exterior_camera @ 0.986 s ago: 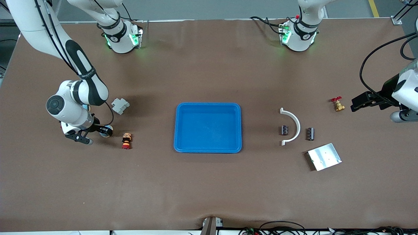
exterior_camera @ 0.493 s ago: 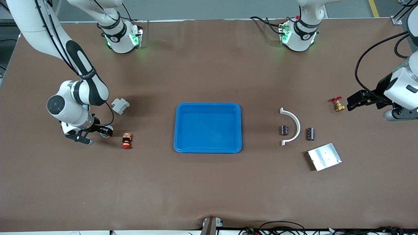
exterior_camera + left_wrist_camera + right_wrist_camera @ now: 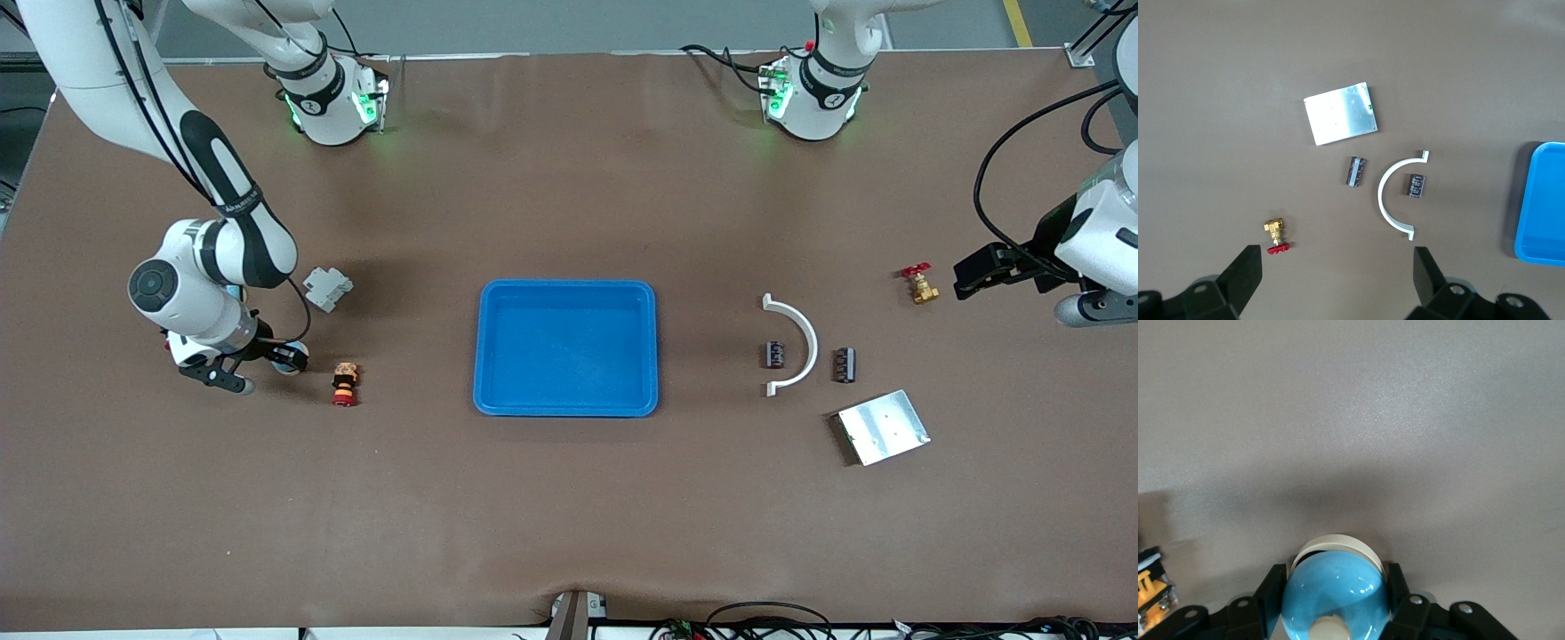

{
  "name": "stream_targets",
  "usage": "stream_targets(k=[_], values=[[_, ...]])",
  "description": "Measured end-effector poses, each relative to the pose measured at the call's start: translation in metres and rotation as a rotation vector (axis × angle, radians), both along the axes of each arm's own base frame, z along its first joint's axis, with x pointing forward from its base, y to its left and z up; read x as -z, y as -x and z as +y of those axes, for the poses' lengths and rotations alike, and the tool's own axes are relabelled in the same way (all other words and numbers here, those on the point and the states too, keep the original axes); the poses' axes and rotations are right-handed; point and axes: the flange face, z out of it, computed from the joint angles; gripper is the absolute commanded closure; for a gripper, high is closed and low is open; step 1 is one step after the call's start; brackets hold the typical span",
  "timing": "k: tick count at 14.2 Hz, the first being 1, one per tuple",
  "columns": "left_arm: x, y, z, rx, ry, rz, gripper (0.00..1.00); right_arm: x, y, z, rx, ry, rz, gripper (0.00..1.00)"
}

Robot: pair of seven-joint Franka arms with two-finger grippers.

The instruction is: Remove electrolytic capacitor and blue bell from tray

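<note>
The right arm reaches down from its base at the top of the front view and bends low over the right arm's end of the surface [image 3: 551, 498], its wrist turned so the right gripper [image 3: 258, 364] lies close to the brown cover; its fingers [image 3: 1270, 590] sit against both sides of the blue bell [image 3: 1335, 597], grasping it, though whether the bell is lifted cannot be told. A red and orange push button [image 3: 344, 383] lies just beside the bell, at about 4 o'clock from it in the front view, and a grey bracket [image 3: 327, 289] at 1 o'clock. The left arm hangs raised over the left arm's end, the left gripper [image 3: 978, 276] spread wide and holding nothing, just beside a brass valve [image 3: 919, 284]. Two capacitors [image 3: 774, 355] [image 3: 844, 365] flank a white curved piece [image 3: 794, 345], with a metal plate [image 3: 883, 427] nearer the front camera. The blue tray [image 3: 566, 293] sits mid-surface
</note>
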Motion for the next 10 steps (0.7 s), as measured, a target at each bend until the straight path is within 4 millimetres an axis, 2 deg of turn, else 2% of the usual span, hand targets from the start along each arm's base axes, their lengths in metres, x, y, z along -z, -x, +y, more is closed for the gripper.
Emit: stream_targets(k=[6,10], values=[[0.003,0.002,-0.028,0.045,0.004,0.008,0.00,0.002,0.000,-0.001,0.004,-0.001,-0.006,0.00],[0.003,0.002,-0.028,0.046,0.005,0.007,0.00,0.001,-0.001,-0.001,0.007,-0.002,-0.007,0.00]])
